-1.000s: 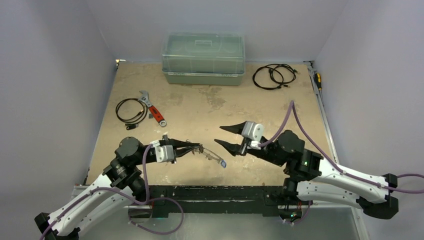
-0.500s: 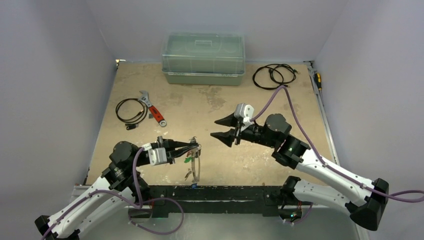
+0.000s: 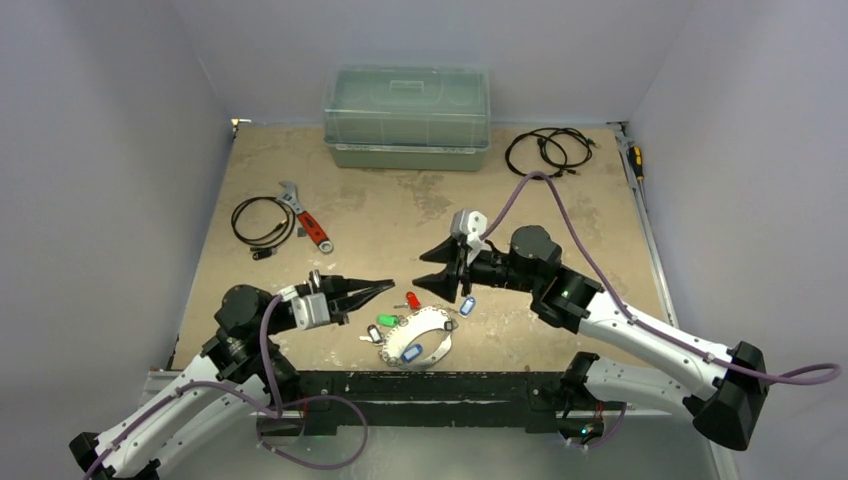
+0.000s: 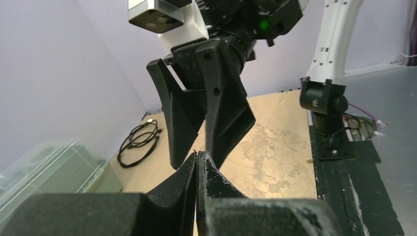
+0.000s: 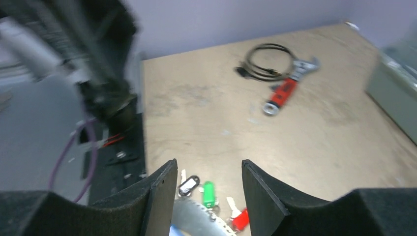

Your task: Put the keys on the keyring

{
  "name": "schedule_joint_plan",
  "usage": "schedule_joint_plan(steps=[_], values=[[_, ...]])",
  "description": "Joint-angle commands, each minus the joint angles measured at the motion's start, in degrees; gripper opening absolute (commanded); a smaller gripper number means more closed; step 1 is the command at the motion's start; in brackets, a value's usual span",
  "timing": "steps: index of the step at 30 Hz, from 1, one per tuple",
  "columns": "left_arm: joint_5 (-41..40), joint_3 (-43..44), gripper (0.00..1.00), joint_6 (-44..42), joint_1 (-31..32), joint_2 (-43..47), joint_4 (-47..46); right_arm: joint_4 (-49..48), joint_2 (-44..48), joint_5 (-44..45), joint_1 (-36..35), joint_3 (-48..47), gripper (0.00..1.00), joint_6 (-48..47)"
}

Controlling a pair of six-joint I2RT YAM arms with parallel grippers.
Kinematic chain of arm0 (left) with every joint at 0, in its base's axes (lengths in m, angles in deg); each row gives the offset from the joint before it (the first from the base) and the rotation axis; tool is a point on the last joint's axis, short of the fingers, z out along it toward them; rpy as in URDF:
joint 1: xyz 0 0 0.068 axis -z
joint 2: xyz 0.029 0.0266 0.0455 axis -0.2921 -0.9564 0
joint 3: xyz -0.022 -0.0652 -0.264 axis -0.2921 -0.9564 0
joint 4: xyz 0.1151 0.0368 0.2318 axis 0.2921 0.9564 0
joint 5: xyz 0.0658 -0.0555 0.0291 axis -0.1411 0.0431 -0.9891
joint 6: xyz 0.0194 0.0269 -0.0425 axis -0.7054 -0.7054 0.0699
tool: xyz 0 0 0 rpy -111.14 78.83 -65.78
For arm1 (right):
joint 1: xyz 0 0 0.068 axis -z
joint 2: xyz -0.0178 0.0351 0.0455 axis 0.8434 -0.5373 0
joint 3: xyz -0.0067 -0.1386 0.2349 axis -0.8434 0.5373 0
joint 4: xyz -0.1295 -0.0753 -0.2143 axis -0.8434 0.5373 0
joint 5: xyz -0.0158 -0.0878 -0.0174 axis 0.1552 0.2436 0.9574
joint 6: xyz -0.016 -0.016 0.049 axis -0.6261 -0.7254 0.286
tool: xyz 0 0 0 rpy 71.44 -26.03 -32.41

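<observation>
The table point(image 3: 560, 215) carries the keyring point(image 3: 430, 320) close to its near edge, lying flat between the two grippers. Neither gripper touches it. The keys point(image 3: 387, 320) lie touching the ring or just beside it. Whether any key is already threaded cannot be determined.

The left gripper point(image 3: 388, 285) is positioned just left of the ring and a little farther away, with its jaws pressed together on nothing. The right gripper point(image 3: 431, 268) is positioned above the ring's far side, with its jaws well apart and nothing between them.

The step in hand is judged to be the securing of ring and key for threading.
- The left jaws must be parted before any descent is made.
- The ring is best taken at a bare stretch of rim, away from the tags, so that its open end is kept free.
- A key is best pinched by its plastic tag, with the metal hole exposed toward the ring's end.

Quantities:
- Lidded box point(image 3: 407, 118), far centre: one.
- Keyring: one.
- Cable coils: two, the far-right coil point(image 3: 545, 152) and the left coil point(image 3: 262, 222).
- Wrench point(image 3: 305, 222): one.
- Keys: five are counted. These are the red-tagged key point(image 3: 412, 299), the green-tagged key point(image 5: 209, 193), the black-framed key point(image 3: 374, 333), the first blue-tagged key point(image 3: 467, 307) right of the ring, and the second blue-tagged key point(image 3: 411, 352) within its curve.
</observation>
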Motion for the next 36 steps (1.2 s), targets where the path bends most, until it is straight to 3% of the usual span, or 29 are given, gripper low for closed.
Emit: schedule_joint_plan(steps=[1,3,7,9,14,24,25,28,30,36], values=[[-6.67,0.72,0.0,0.44,-0.49,-1.2,0.05,-0.16,1.21,28.88,0.03,0.58,0.55,9.84],[-7.95,0.99,0.0,0.46,-0.44,-2.29,0.64,3.28,1.56,37.61,0.03,0.97,0.57,14.38],[-10.3,2.04,0.17,0.81,-0.43,-5.5,2.24,13.78,-0.18,46.76,0.03,2.0,0.65,23.88],[-10.75,2.65,0.21,1.1,-0.46,-6.73,2.61,18.14,-2.26,46.59,0.03,2.5,0.63,30.17],[-11.64,2.89,0.23,1.3,-0.54,-7.78,3.13,19.49,-5.76,39.98,-0.8,5.56,0.59,33.06],[-15.39,3.24,0.28,0.84,-0.5,-7.55,4.78,29.07,-13.48,49.03,-10.06,1.05,0.67,43.53],[-15.87,3.17,0.31,0.33,-0.54,-7.46,5.11,29.1,-14.58,48.67,-10.39,0.91,0.67,44.31],[-19.96,2.8,0.61,-0.04,-0.54,-6.94,5.45,29.36,-17.7,49.07,-12.06,0.1,0.67,45.83],[-23.64,2.85,0.72,-0.41,-0.54,-6.74,6.17,29.97,-19.75,50.03,-13.15,-0.84,0.67,46.63],[-32.12,3.21,0.79,-0.88,-0.54,-5.79,7.89,32.68,-25.12,52.53,-16.38,-4.12,0.64,48.27]])
